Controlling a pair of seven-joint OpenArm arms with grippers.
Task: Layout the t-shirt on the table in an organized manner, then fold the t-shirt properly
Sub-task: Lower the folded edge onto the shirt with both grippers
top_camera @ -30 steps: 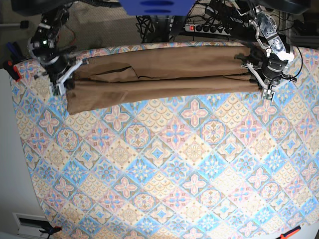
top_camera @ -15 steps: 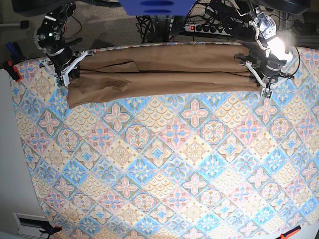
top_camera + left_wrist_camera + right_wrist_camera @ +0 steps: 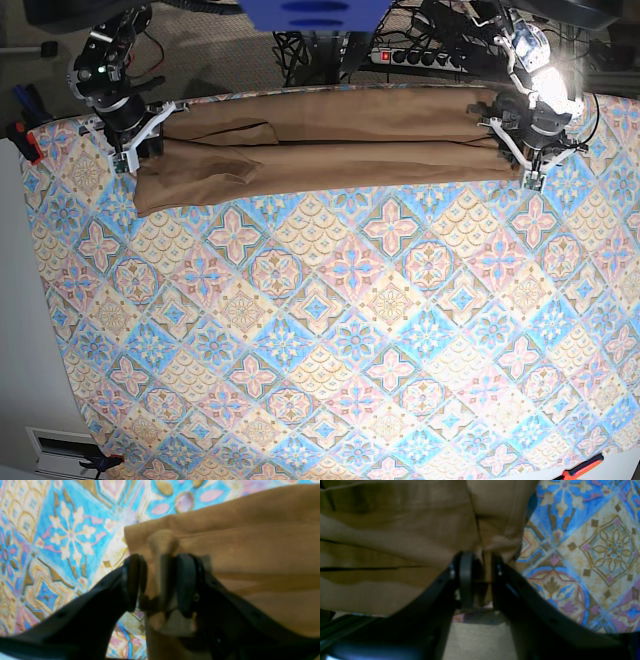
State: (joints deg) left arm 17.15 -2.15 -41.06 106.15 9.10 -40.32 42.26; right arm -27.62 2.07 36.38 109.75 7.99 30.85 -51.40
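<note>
Lying as a long folded band along the far edge of the table, the t-shirt spanned both arms. The left gripper stood parted around a fabric pinch; the right gripper, slightly parted, likewise straddled a fold.

floor: grey-brown carpet | power strip among black cables | lighting: bright, even

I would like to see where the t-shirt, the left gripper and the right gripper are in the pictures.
t-shirt (image 3: 330,140): base view, middle of the folded brown band.
left gripper (image 3: 160,582): left wrist view, between the fingertips, at the cloth edge.
right gripper (image 3: 480,577): right wrist view, between the fingertips, at the cloth edge.
</note>
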